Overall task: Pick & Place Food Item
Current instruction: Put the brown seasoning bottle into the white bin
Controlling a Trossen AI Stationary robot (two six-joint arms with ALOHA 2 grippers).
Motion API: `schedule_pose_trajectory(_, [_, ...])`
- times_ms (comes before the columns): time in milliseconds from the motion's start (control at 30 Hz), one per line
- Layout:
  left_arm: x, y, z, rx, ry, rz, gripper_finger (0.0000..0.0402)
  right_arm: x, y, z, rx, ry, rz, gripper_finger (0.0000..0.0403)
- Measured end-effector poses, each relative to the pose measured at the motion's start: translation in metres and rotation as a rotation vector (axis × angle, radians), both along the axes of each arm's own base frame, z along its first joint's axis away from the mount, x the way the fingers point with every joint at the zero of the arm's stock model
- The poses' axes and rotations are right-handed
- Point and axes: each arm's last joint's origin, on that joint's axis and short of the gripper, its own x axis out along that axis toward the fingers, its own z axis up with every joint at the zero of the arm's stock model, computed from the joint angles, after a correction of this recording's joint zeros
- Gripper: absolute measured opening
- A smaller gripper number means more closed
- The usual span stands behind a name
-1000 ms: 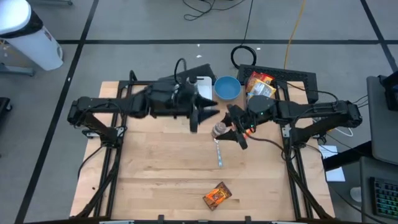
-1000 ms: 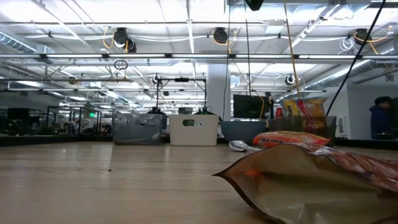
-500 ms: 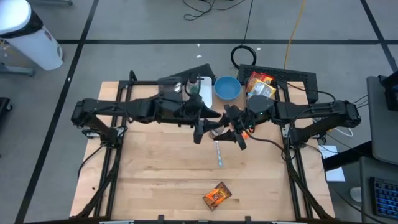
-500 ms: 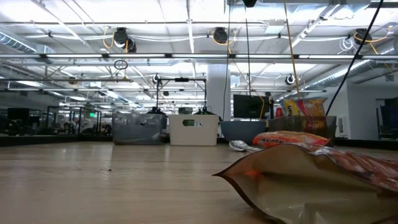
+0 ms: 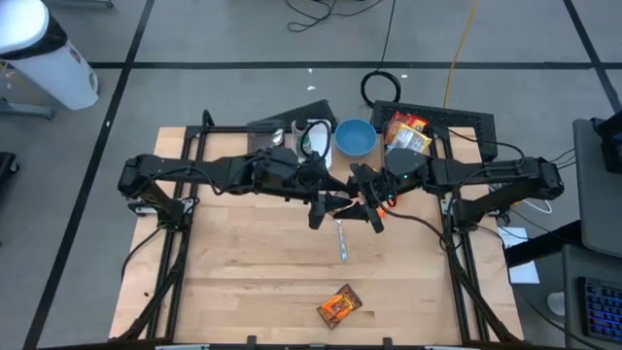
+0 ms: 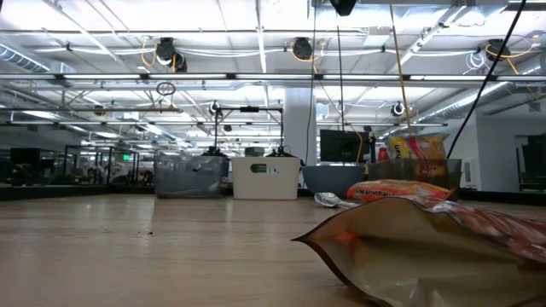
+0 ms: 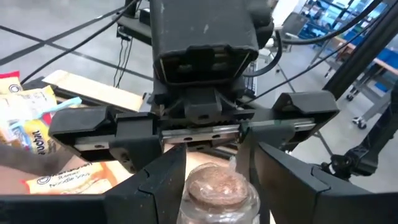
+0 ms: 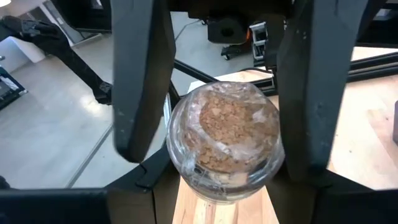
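Note:
A glass jar [image 5: 340,202] with a brown cork stopper under clear film hangs above the table's middle, upright, between my two grippers. My right gripper [image 5: 354,201] comes from the table's right and is shut on it. My left gripper [image 5: 328,203] comes from the left and is open. Its two fingers [image 8: 142,81] stand on either side of the jar [image 8: 224,137]; I cannot tell whether they touch the glass. In the left wrist view the jar [image 7: 217,190] sits between the left fingers, with the right gripper's body behind it. My right gripper pinches the jar's lower glass wall [image 8: 189,180] between its two fingers, one on each side. The fingers come in about level from the table's right. The jar is lifted clear of the table and stands upright, film-covered top up.
A spoon [image 5: 342,239] lies on the table under the grippers. An orange snack packet [image 5: 339,305] lies near the front edge. At the back are a blue bowl [image 5: 356,138], a white container [image 5: 313,136] and a black tray with snack packets [image 5: 408,131].
My left gripper has moved toward the table's right and near side and come down, tipping a little, until its fingers stand around the jar. The right gripper and the jar have kept still.

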Motion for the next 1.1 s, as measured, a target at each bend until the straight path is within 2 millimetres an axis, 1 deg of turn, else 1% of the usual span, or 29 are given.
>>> schedule_pose_trajectory(233, [-0.002, 0.000, -0.007, 0.001, 0.075, -0.008, 0.0200, 0.000, 0.000, -0.001, -0.001, 0.004, -0.003, 0.0185])
schedule_pose_trajectory(700, [-0.005, -0.001, -0.013, -0.006, 0.152, -0.026, 0.0197, 0.001, 0.000, -0.002, 0.011, 0.014, -0.010, 0.0185])
schedule_pose_trajectory(800, [-0.006, -0.001, -0.014, -0.005, 0.164, -0.027, 0.0176, 0.004, 0.000, -0.005, 0.014, 0.023, -0.008, 0.0185])
schedule_pose_trajectory(1000, [-0.006, -0.001, -0.015, -0.010, 0.178, -0.044, 0.0106, 0.008, 0.000, -0.010, 0.024, 0.045, -0.002, 0.0185])
schedule_pose_trajectory(1100, [-0.006, -0.001, -0.015, -0.003, 0.171, -0.056, 0.0084, 0.008, 0.000, -0.010, 0.029, 0.050, 0.010, 0.0185])
